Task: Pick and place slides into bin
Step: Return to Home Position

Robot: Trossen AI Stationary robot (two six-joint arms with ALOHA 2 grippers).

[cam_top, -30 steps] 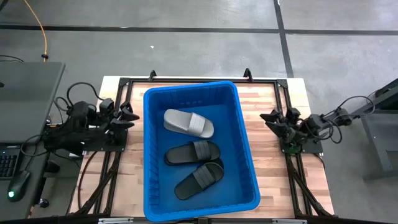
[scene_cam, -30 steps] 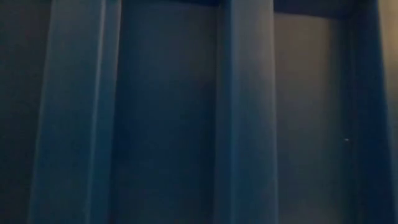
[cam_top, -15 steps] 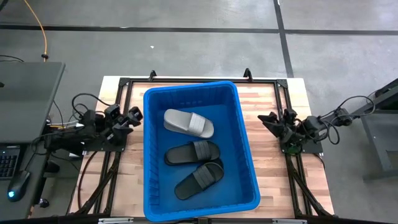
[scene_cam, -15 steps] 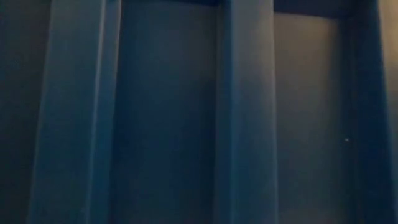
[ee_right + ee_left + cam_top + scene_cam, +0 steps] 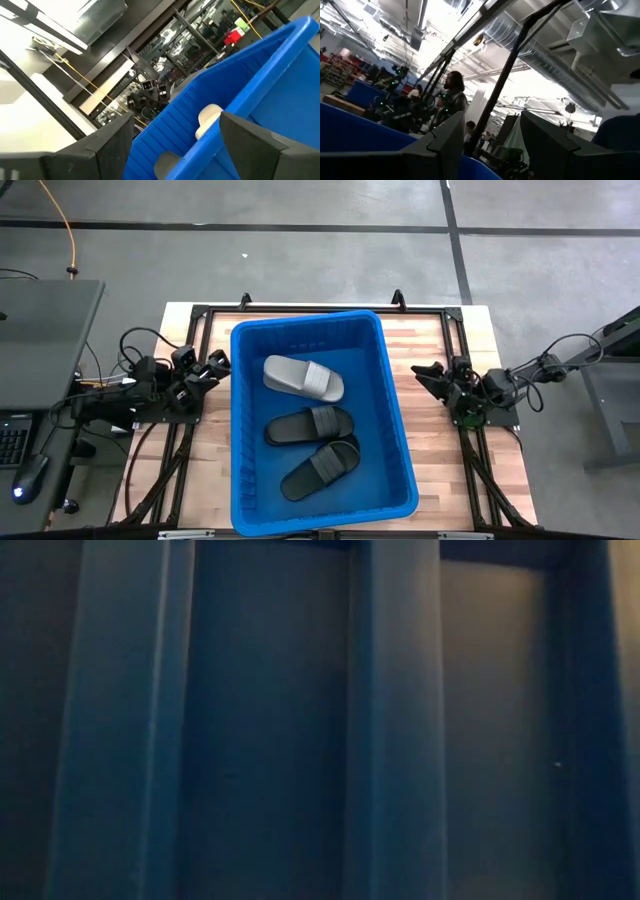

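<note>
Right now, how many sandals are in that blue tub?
3 in the bin: grey slide at the far end, middle black slide, near black slide. More may hide underneath.

No legible text, no brand, label or number readable on the bin or the slides

The blue bin sat on the tabletop, holding a grey slide at its far end, a black slide in the middle and a second black slide nearest. The left gripper hung just outside its left wall, and the right gripper stood farther off its right.
</note>
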